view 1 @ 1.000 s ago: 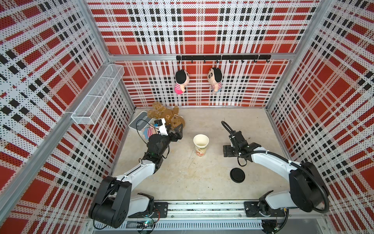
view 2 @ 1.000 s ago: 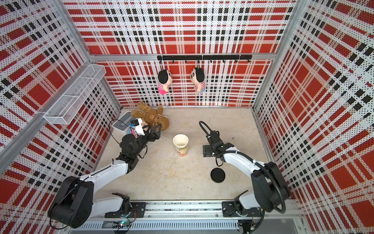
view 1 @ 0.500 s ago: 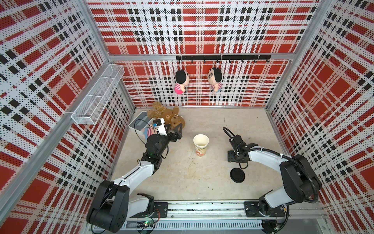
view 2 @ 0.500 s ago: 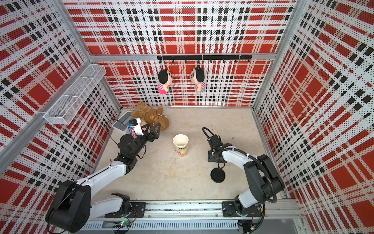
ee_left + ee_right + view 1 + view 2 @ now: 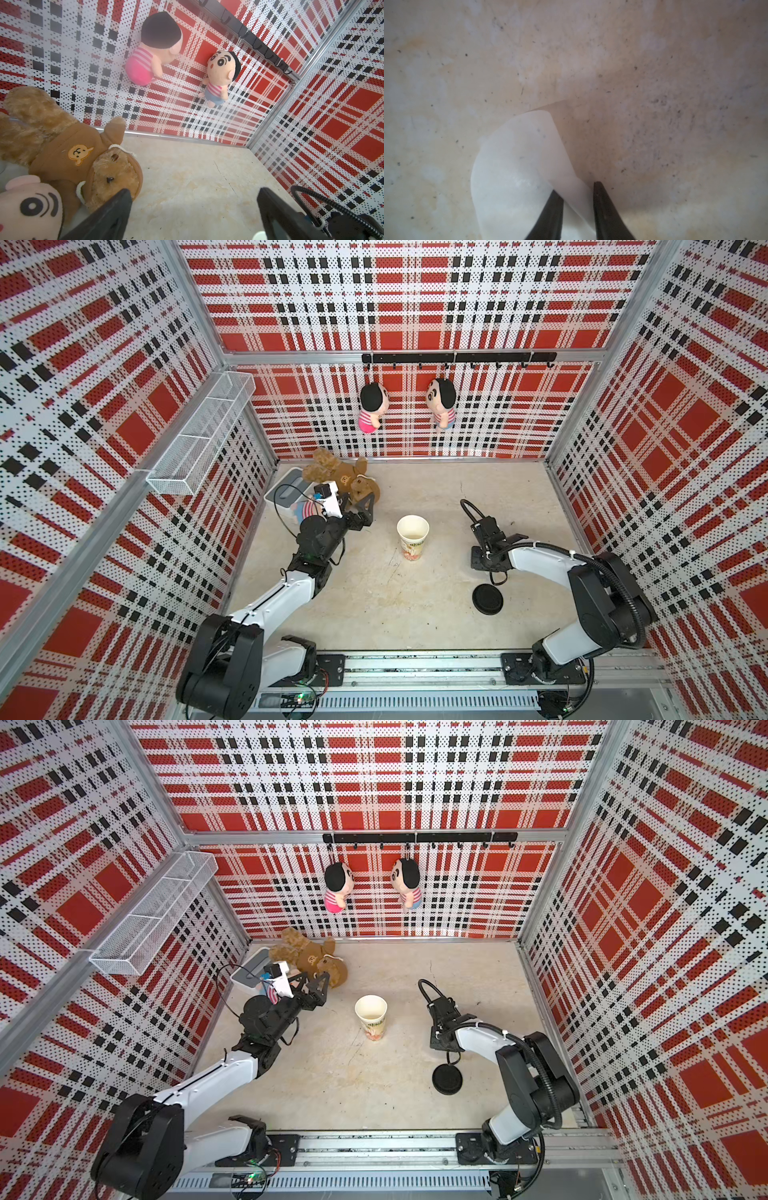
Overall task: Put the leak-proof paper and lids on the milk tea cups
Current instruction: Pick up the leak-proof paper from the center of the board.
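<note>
Two R fingers [image 5: 604,207] straddle thin curled translucent paper [image 5: 512,166], grip unclear; L fingers [image 5: 112,216] spread wide.

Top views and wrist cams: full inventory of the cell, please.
milk tea cup: 1, white with orange-red print, upright, centre of the table, uncovered
leak-proof paper: 1, translucent white, curled at the right gripper
lid: 1, black, flat near the right gripper
box: 1, white with grey slot, far left corner
plush bear: 1, brown, beside the box
plush doll: 1, pink-faced, by the bear
hanging dolls: 2, black-haired, back-wall hook rail
wire basket: 1, white, left wall
left gripper: 1, black, open, empty, near the bear
right gripper: 1, black, jaws narrow around the paper, grip unclear
</note>
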### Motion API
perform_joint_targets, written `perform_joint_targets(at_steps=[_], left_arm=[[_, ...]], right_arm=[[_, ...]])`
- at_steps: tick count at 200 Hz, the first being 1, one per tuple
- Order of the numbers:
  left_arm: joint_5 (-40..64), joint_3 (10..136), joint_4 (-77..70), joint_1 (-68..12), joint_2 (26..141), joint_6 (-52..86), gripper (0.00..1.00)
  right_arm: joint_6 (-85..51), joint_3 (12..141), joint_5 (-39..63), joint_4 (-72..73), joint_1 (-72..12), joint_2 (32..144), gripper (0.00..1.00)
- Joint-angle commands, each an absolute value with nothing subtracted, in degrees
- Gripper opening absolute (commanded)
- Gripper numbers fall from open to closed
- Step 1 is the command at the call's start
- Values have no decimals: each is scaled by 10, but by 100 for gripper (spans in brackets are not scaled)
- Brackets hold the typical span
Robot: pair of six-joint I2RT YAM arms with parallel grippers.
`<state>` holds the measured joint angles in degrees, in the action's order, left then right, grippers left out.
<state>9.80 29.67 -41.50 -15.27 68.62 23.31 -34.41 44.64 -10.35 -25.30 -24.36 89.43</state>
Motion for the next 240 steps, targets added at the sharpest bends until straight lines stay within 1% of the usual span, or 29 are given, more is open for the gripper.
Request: perform_joint_targets(at_steps=[1,43,84,114,137,180,201,236,240], left_arm=[[121,293,-418,-147,672,231,98],[183,308,-434,-149,680,249,98],[192,306,-445,-148,679,256,98],[225,315,-469,-153,689,276,98],[280,338,-483,-174,708,287,98],[348,407,-465,-230,759,304,98],[344,443,-422,-248,780,294,98],[310,494,-340,-277,806,256,100],[309,496,-336,-277,808,255,99]], right_arm=[[-346,449,-104,-249,-240,888,22],[-337,471,-114,-235,-240,872,9],[-331,478,-115,-228,-240,857,3],[-321,499,-115,-228,-239,827,2],[-308,537,-109,-232,-239,803,2],[-282,604,-44,-208,-241,764,2],[-272,629,-34,-197,-249,754,2],[-258,659,-34,-167,-297,757,2],[-257,662,-34,-166,-301,760,2]])
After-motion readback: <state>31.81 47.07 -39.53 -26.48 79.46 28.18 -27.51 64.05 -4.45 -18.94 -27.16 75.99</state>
